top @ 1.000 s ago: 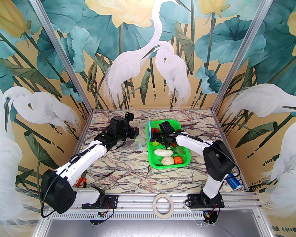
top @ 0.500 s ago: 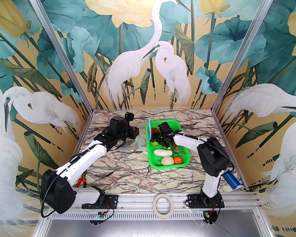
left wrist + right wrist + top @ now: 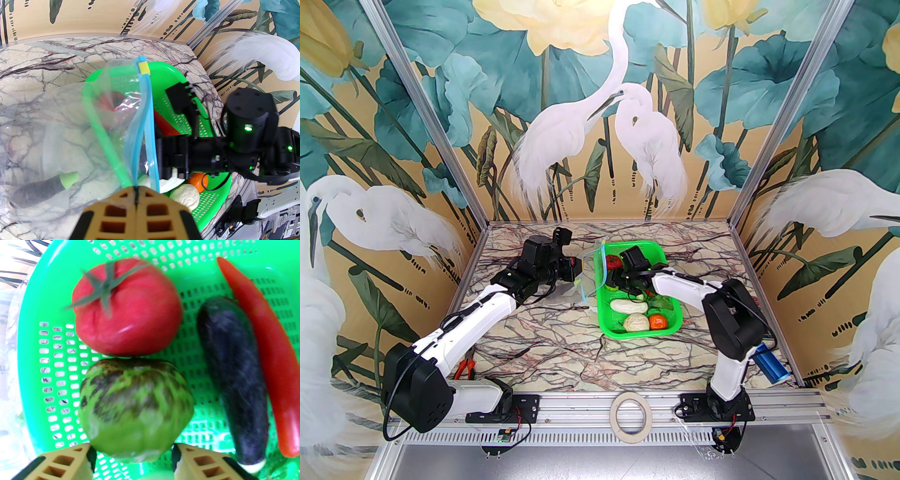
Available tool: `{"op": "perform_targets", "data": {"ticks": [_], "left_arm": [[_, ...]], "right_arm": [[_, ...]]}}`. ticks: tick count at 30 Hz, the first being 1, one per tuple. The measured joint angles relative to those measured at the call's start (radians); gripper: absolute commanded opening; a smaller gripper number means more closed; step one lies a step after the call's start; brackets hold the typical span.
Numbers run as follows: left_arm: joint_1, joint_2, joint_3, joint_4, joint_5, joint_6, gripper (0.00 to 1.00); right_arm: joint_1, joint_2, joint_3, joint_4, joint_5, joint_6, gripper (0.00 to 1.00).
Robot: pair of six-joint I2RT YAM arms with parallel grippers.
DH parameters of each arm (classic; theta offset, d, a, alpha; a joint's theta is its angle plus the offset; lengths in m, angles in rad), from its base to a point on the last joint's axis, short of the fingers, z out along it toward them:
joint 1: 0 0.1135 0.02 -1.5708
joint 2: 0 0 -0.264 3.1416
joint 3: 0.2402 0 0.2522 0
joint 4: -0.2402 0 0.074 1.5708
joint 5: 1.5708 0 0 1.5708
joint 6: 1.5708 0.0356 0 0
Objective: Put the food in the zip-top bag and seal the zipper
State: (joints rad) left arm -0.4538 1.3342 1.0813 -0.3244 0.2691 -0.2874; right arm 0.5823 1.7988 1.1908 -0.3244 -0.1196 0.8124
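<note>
My left hand, pads pressed together, pinches one end of the mouth of the clear bag, holding it raised just beside the green basket on the table. The two sides of the blue zipper stand parted. My right hand, fingers spread, straddles the green apple in the basket. The apple touches the tomato; the eggplant and the chili lie alongside.

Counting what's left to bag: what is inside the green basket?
Tomato, green apple, eggplant, chili, white gourd, cabbage, orange, a dark green leafy vegetable. The right arm covers whatever lies beneath it.
</note>
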Motion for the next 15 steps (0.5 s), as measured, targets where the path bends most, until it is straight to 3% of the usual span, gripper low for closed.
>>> {"op": "perform_targets", "data": {"ticks": [4,5,7,8,15], "left_arm": [[0.000,0.000,0.000,0.000,0.000,0.000,0.00],[0.000,0.000,0.000,0.000,0.000,0.000,0.00],[0.000,0.000,0.000,0.000,0.000,0.000,0.00],[0.000,0.000,0.000,0.000,0.000,0.000,0.00],[0.000,0.000,0.000,0.000,0.000,0.000,0.00]], "right_arm": [[-0.002,-0.070,-0.005,-0.021,0.043,-0.019,0.33],[-0.002,-0.089,-0.005,-0.025,0.051,-0.024,0.39],[-0.005,-0.117,-0.005,-0.032,0.063,-0.035,0.64],[-0.008,-0.125,-0.005,-0.035,0.064,-0.038,0.70],[-0.015,-0.071,0.024,-0.067,0.055,-0.058,0.77]]}}
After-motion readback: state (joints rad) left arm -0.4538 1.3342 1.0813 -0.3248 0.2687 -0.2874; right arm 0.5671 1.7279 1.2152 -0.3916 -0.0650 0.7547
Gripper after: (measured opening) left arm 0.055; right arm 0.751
